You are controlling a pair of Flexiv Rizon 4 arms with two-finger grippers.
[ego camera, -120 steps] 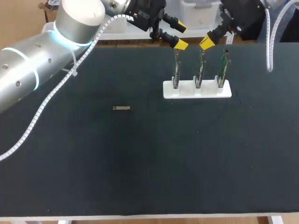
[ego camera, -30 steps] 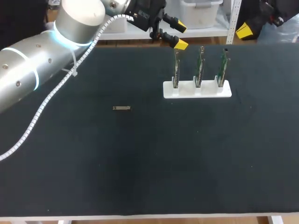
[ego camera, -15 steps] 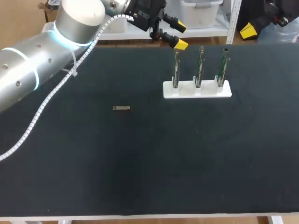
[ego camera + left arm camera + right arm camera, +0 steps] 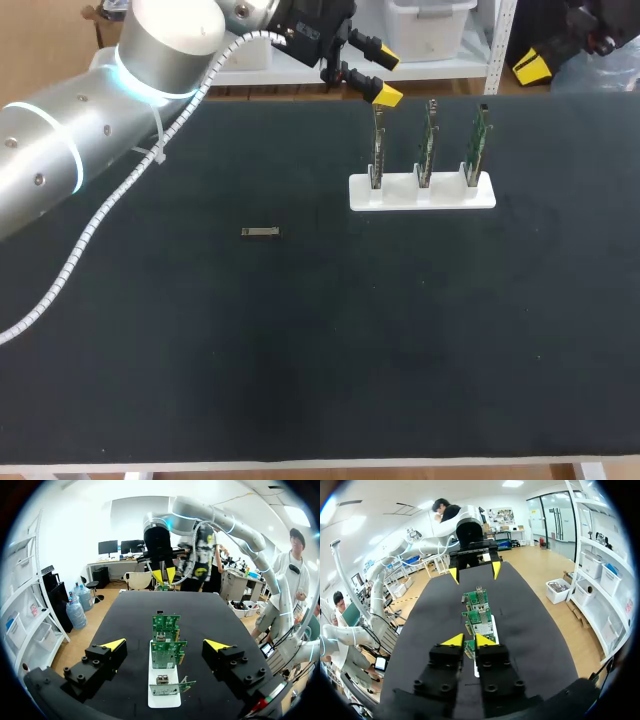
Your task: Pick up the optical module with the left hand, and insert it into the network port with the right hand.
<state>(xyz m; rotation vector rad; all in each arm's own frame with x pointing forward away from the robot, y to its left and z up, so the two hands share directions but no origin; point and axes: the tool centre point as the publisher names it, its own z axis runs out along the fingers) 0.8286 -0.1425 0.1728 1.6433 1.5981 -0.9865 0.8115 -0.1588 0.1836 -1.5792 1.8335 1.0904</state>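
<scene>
I am looking down on my table [image 4: 300, 350], its dark matte top stretching wide and ending in a pale strip along the near edge. In the far half, a little right of the middle, a white stand [image 4: 400, 195] is lying flat with its long side across my view. Three green circuit boards are standing upright in it, in a row and apart from one another: the left board [image 4: 378, 150], the middle board [image 4: 428, 145] and the right board [image 4: 479, 140]. In the left wrist view they are lining up one behind another.
</scene>
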